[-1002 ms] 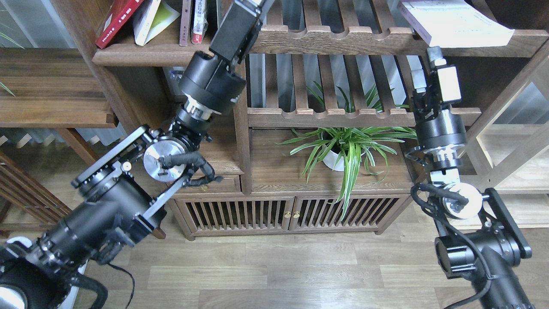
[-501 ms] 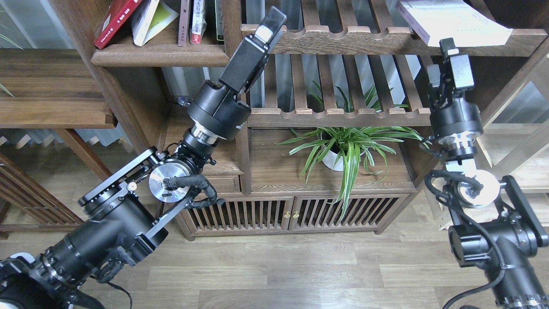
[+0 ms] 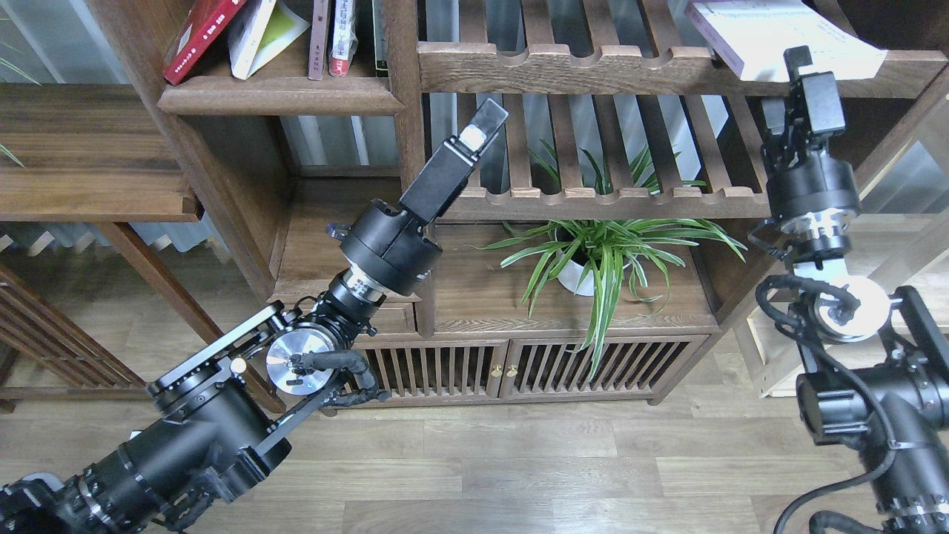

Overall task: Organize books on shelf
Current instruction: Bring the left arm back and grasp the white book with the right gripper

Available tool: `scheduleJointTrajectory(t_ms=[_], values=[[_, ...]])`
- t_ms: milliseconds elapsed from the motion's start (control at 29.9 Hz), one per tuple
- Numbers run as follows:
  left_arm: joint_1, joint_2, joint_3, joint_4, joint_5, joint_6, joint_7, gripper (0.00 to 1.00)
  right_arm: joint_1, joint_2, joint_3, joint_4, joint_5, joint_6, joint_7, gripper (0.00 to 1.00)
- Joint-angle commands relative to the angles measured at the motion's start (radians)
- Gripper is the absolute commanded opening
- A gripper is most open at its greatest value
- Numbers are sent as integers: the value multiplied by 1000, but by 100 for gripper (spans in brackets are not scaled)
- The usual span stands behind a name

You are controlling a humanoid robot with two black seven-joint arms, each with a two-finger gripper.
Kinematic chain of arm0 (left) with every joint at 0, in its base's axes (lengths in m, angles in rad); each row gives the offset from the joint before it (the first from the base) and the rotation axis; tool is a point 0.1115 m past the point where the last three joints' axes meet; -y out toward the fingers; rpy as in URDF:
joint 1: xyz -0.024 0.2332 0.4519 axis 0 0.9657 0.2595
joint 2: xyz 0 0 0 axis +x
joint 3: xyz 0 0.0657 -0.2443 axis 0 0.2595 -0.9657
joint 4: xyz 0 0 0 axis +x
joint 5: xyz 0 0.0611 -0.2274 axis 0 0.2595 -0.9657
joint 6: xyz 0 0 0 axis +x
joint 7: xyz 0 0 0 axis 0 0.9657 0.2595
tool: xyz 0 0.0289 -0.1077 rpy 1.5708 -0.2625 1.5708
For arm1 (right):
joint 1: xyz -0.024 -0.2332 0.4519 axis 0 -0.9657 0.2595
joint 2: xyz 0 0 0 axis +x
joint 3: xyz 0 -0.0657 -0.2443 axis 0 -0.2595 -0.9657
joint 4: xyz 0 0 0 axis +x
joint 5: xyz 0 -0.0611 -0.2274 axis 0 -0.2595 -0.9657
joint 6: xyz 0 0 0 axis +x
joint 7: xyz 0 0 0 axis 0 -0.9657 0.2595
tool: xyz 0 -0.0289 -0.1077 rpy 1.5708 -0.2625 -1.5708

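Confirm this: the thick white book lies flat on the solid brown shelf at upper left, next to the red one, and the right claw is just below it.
Not quite. In the head view the thick white book lies on the slatted rack at upper right, not on the solid brown shelf, where the red book leans. The right claw is indeed just below the white book.

Top left, we see books [image 3: 252,33] leaning on the shelf [image 3: 282,96]; a slatted rack [image 3: 593,67] runs right of it, one book [image 3: 778,33] lying at its right end. Plant [image 3: 593,259] sits on the cabinet [image 3: 504,319] below, between our arms.
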Motion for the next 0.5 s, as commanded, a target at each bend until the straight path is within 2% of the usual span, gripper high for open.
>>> scheduleJointTrajectory(t_ms=[0, 301, 468], values=[[0, 0, 0, 0, 0, 0, 0, 99, 24, -10, 2, -3, 43, -46, -1, 98], [0, 0, 8, 0, 2, 0, 2, 99, 84, -16, -2, -4, 87, -138, -4, 95], [-1, 0, 8, 0, 2, 0, 2, 99, 101, -33, -2, -3, 89, -191, -5, 86]])
